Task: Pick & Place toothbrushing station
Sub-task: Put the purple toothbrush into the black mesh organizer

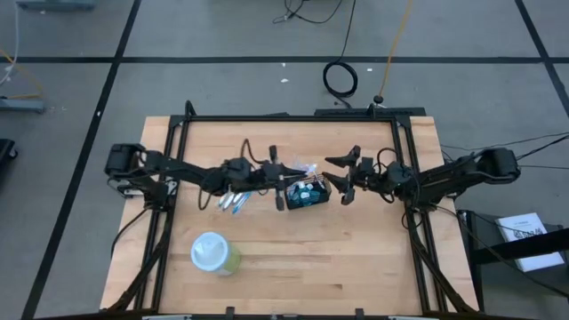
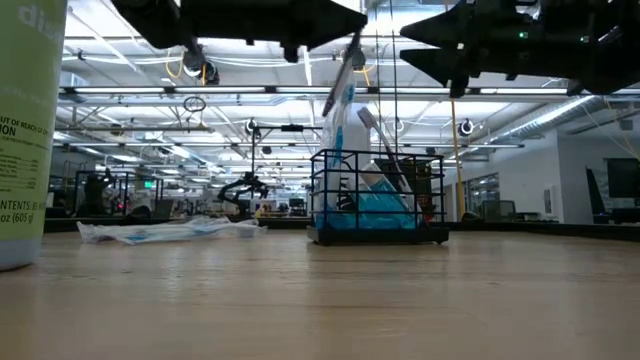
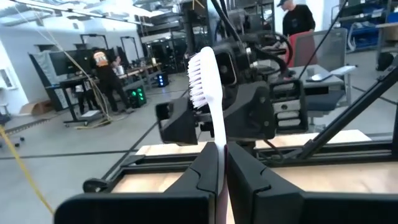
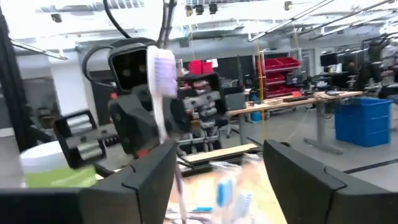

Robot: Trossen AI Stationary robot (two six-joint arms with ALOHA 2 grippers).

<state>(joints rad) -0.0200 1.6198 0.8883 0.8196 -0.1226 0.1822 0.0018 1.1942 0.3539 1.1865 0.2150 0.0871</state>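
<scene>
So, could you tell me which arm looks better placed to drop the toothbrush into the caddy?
Left: its gripper is shut on the toothbrush above the caddy.

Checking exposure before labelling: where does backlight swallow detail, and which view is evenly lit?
Low view: ceiling lights backlight the caddy, its wires read black. High view: table evenly lit, only soft shadows. Left wrist view: white toothbrush stands bright against dark background.
</scene>
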